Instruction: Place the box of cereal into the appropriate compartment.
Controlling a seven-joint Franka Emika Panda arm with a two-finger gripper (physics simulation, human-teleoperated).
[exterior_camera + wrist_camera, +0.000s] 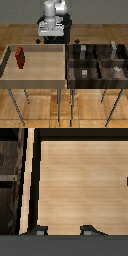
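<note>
The box of cereal point(20, 57) is a small slim red box with dark markings. It stands upright near the exterior view's left wall of the light wooden tray point(40, 80). My gripper point(50, 40) hangs above the tray's far edge, well apart from the box, toward the exterior view's right of it. In the wrist view the two fingertips point(40, 230) are spread apart with nothing between them, and my gripper point(64, 230) is open over the tray's bare floor point(80, 183). A dark sliver at that view's edge point(126, 180) may be the box; I cannot tell.
A dark wooden tray point(98, 61) split into several compartments stands beside the light tray on the exterior view's right. Small grey blocks point(85, 73) sit in its compartments, another among them point(116, 70). Its edge shows in the wrist view point(10, 178). Both trays stand on thin metal legs.
</note>
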